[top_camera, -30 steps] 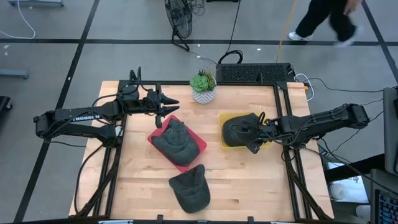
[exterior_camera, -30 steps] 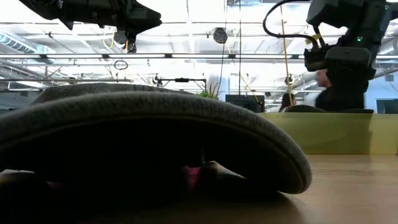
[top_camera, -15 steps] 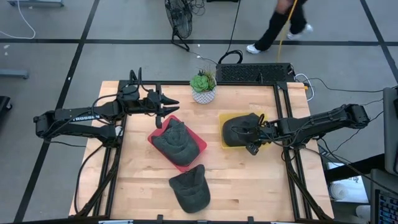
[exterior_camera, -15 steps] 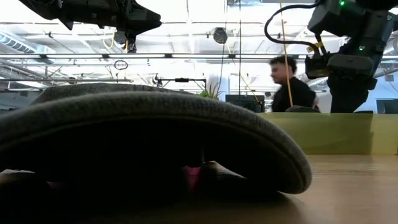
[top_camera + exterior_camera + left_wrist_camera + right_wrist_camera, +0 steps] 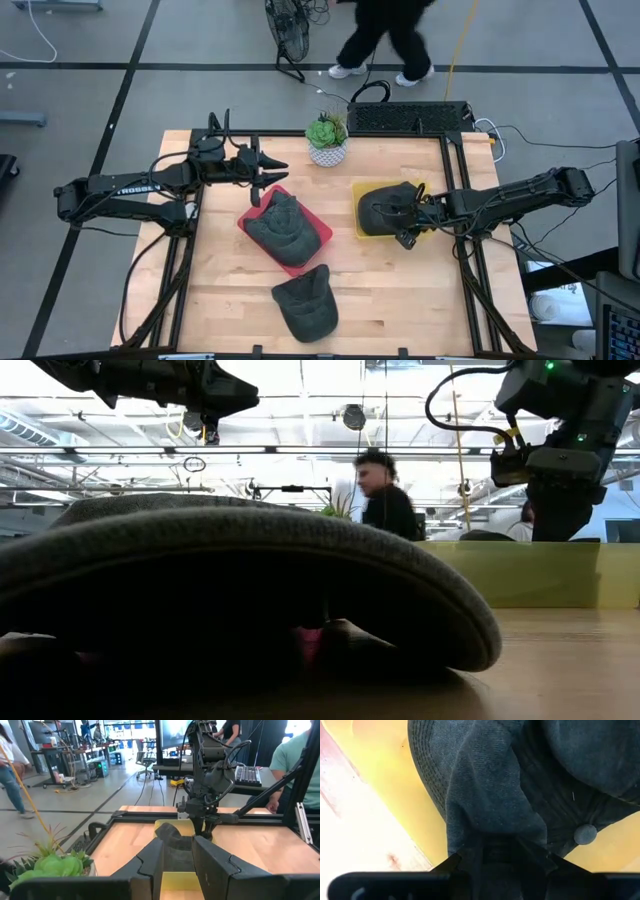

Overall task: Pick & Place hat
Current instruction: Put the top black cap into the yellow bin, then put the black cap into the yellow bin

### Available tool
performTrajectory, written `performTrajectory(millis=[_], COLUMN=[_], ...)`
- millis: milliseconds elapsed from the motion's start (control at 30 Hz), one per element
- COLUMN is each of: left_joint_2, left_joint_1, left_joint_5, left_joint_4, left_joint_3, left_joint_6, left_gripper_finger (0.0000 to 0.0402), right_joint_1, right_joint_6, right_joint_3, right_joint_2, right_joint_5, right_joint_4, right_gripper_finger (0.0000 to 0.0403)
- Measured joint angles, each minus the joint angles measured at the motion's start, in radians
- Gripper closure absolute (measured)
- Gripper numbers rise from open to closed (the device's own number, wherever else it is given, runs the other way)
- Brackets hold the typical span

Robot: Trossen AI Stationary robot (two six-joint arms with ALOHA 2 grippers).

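Right gripper point(image 5: 400, 224) fingers point(image 5: 470, 865) buried in dark hat point(image 5: 520, 785) folds.

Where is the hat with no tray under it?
In the high view, the bare hat lies on the table near its front edge, just below the hat on the red tray.

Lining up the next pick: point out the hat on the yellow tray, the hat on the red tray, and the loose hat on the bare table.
Hat on yellow tray point(image 5: 380, 209), high view, on its crown.
Hat on red tray point(image 5: 282, 231), high view, middle of its crown.
Loose hat point(image 5: 306, 303), high view, on its crown.
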Motion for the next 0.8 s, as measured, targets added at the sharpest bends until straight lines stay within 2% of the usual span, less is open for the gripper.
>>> performTrajectory(millis=[367,500,667,800], left_joint_2=[0.000,0.000,0.000,0.000], left_joint_1=[0.000,0.000,0.000,-0.001], left_joint_5=[0.000,0.011,0.171,0.294], left_joint_4=[-0.007,0.001,0.042,0.068], left_joint_3=[0.000,0.000,0.000,0.000], left_joint_6=[0.015,0.016,0.016,0.010], left_gripper_finger=[0.0293,0.0293,0.0293,0.0293], right_joint_1=[-0.032,-0.032,-0.031,-0.009], right_joint_6=[-0.052,-0.116,-0.159,-0.224], right_joint_3=[0.052,0.088,0.090,0.090], right_joint_2=[-0.058,-0.103,-0.160,-0.158], right_joint_5=[0.005,0.002,-0.023,-0.025], right_joint_4=[0.015,0.077,0.269,0.457], right_gripper_finger=[0.0310,0.0310,0.0310,0.0309])
